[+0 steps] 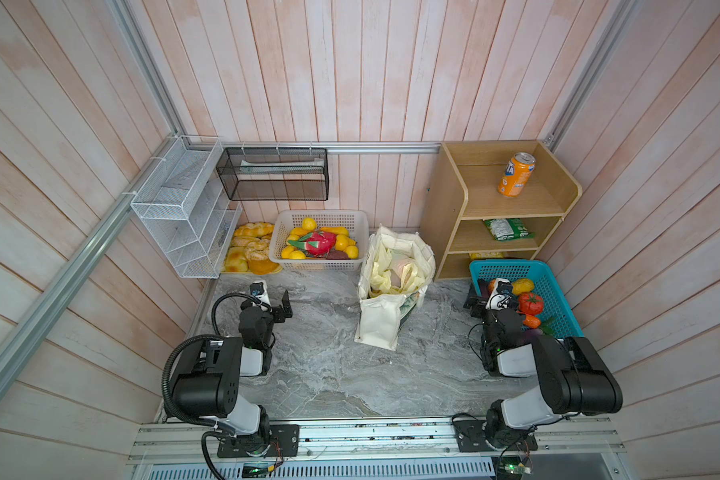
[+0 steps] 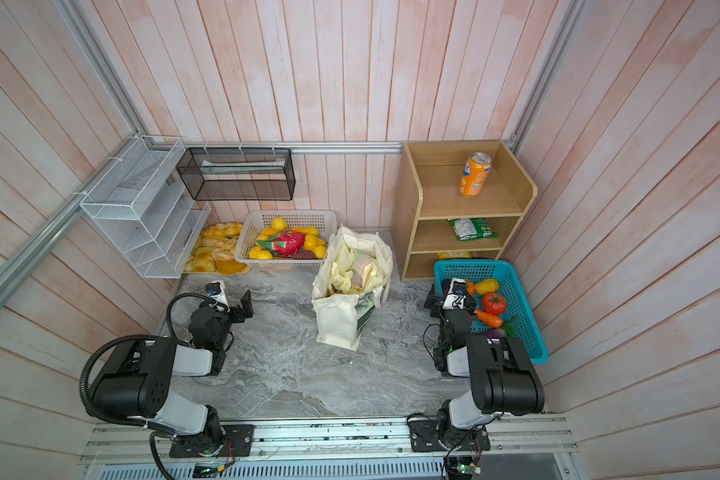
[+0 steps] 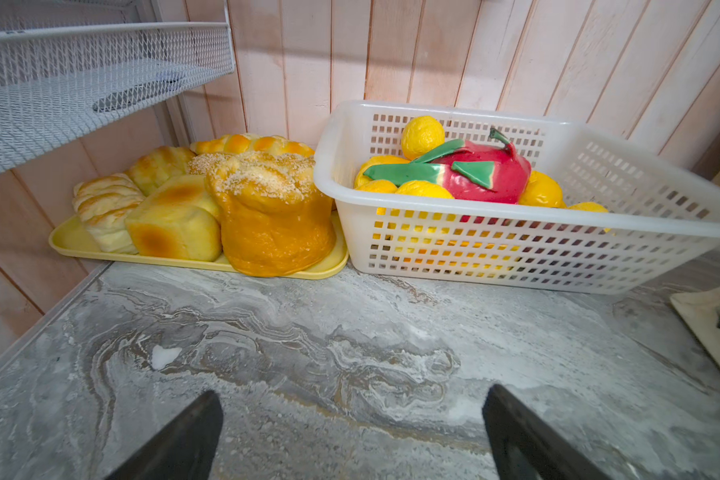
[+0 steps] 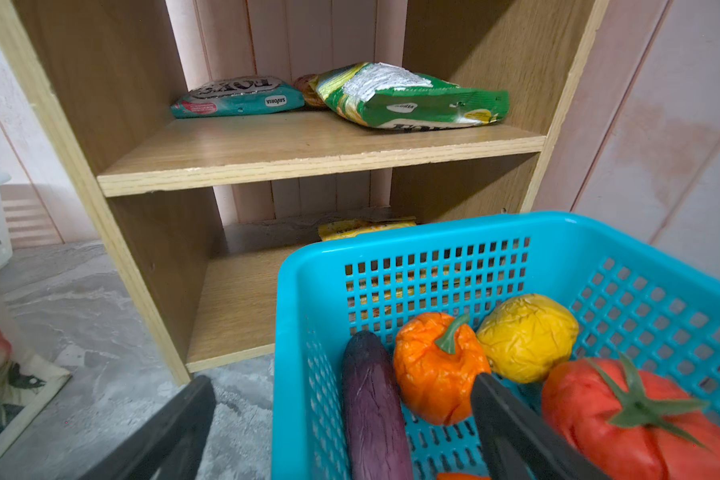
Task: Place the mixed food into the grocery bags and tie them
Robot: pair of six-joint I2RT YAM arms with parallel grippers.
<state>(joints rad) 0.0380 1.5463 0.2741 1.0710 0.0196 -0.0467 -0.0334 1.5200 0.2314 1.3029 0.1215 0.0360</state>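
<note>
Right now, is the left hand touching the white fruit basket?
Apart. The left wrist view shows a stretch of bare marble table between the open left hand and the white fruit basket.

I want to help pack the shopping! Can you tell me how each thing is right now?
Left fingers: open, empty.
Right fingers: open, empty.
Canvas tote: upright, mouth open.
Plastic bag: crumpled inside the tote.
Orange soda can: standing upright.
Green snack packet: lying flat.
White basket: full of fruit.
Blue basket: holding vegetables.
</note>
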